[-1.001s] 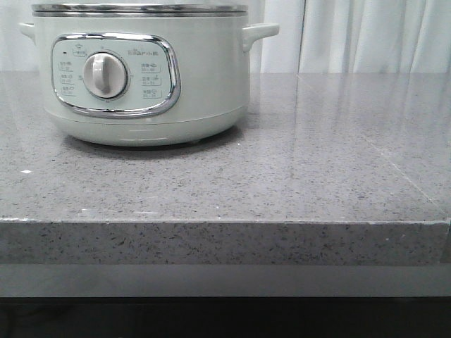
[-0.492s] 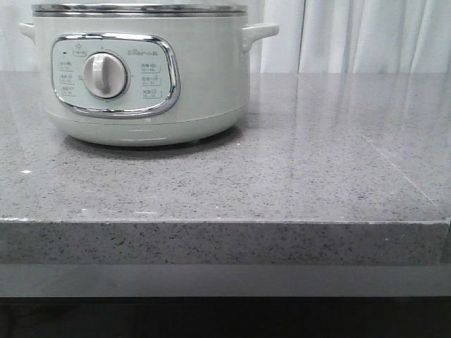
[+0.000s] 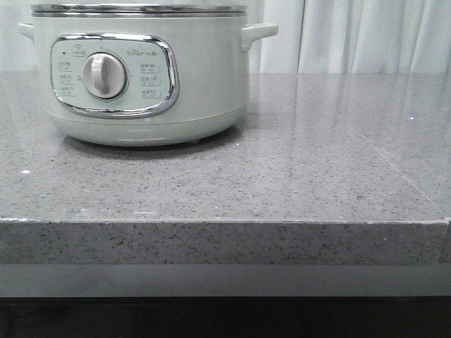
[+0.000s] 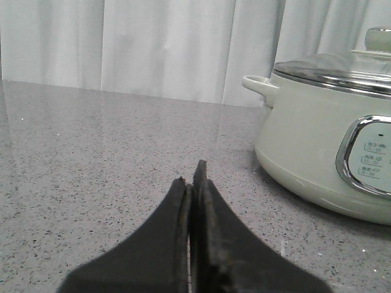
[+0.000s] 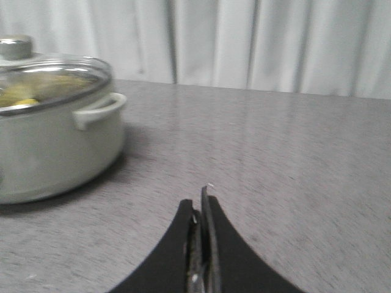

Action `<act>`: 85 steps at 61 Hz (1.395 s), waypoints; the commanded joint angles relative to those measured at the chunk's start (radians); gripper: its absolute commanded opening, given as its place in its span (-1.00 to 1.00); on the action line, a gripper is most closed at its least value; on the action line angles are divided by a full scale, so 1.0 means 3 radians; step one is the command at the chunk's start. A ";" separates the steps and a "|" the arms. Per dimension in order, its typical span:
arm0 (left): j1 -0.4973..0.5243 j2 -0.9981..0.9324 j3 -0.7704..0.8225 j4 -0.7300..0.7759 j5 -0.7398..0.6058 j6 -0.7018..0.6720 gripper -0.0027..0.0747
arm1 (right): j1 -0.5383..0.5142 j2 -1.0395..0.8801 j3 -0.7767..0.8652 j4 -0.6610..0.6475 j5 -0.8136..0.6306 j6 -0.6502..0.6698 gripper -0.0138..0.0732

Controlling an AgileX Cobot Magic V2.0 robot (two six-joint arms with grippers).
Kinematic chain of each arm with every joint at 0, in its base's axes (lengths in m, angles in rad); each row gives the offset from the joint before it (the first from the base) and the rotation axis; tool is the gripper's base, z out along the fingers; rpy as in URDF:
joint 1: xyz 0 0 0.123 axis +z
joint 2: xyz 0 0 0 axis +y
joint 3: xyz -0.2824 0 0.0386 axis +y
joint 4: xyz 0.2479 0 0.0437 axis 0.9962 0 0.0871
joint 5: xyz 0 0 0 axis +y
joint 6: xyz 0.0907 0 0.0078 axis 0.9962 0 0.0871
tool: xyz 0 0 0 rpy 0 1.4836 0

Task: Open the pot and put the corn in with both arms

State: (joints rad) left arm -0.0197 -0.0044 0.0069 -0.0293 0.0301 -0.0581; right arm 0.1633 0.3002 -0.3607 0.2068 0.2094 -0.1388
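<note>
The pot (image 3: 204, 77) stands at the back left of the grey stone counter, its panel and silver knob (image 3: 105, 75) facing me. A glass lid (image 4: 330, 67) with a round knob (image 4: 380, 38) sits closed on it. In the right wrist view the pot (image 5: 43, 152) shows a blurred yellowish shape (image 5: 18, 101) through the lid (image 5: 49, 82); I cannot tell if it is the corn. No corn lies on the counter. My left gripper (image 4: 190, 174) is shut and empty, low over the counter, left of the pot (image 4: 305, 140). My right gripper (image 5: 197, 198) is shut and empty, right of the pot. Neither gripper shows in the front view.
The speckled grey counter (image 3: 317, 162) runs wide to the right of the pot and ends in a straight front edge (image 3: 225, 222). White curtains (image 3: 366, 35) hang behind it. The pot's side handle (image 3: 259, 32) sticks out to the right.
In the front view the pot sits a hair further left than before. Nothing else differs.
</note>
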 commanded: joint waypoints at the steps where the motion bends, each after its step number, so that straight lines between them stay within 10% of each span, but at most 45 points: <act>1: -0.0001 -0.0059 0.0018 -0.0003 -0.0281 -0.0025 -0.98 | -0.0178 -0.0232 0.0277 -0.0011 -0.0512 -0.0029 -0.83; 32: -0.0001 -0.0059 0.0018 -0.0003 -0.0281 -0.0025 -0.98 | -0.0342 -0.1114 0.1295 -0.0011 -0.0862 -0.0029 -0.83; 85: -0.0001 -0.0059 0.0018 -0.0003 -0.0281 -0.0025 -0.98 | -0.0592 -0.1117 0.1294 -0.0535 -0.0949 0.0634 -0.83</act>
State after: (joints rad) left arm -0.0189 -0.0044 0.0069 -0.0293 0.0301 -0.0581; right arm 0.0066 -0.0103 0.0262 0.0962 0.0271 0.0093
